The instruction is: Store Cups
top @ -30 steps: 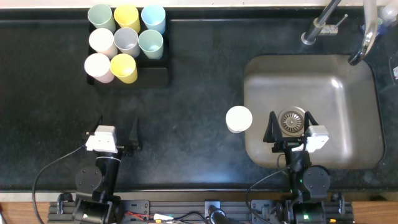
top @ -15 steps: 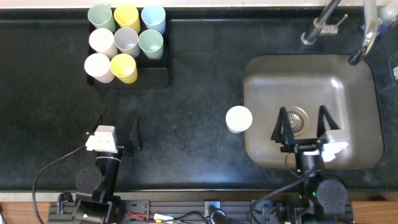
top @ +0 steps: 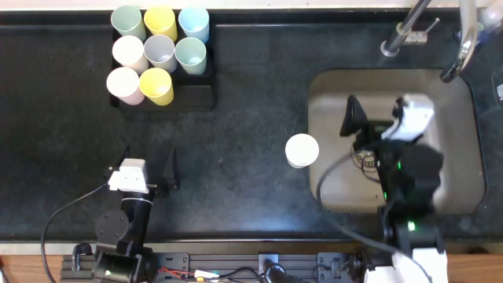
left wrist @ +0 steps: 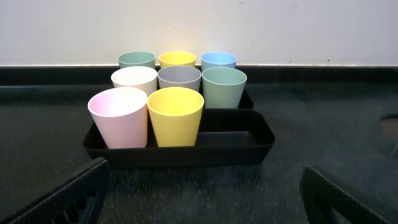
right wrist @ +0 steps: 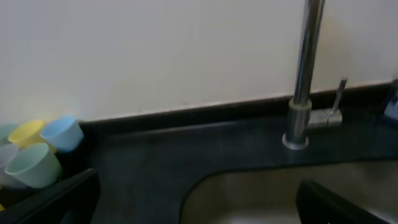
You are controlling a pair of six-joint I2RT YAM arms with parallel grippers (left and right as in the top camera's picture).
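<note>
Counter [top: 251, 118], sink [top: 448, 102], faucet [top: 409, 27] around; left end effector [top: 149, 157] and right end effector [right wrist: 199, 182] gape empty.

nine cups in all. eight stand in the one black tray [top: 200, 96]: two yellow cups [top: 160, 22], two green cups [top: 127, 20], one blue cup [top: 193, 22], one white cup [top: 129, 52], one grey cup [top: 160, 52], one pink cup [top: 124, 85]. one loose white cup [top: 302, 150] on the table [top: 251, 118]. one sink [top: 448, 86], one tap [top: 409, 27]. two tools: left tool [left wrist: 203, 169], right tool [right wrist: 198, 180].
</note>
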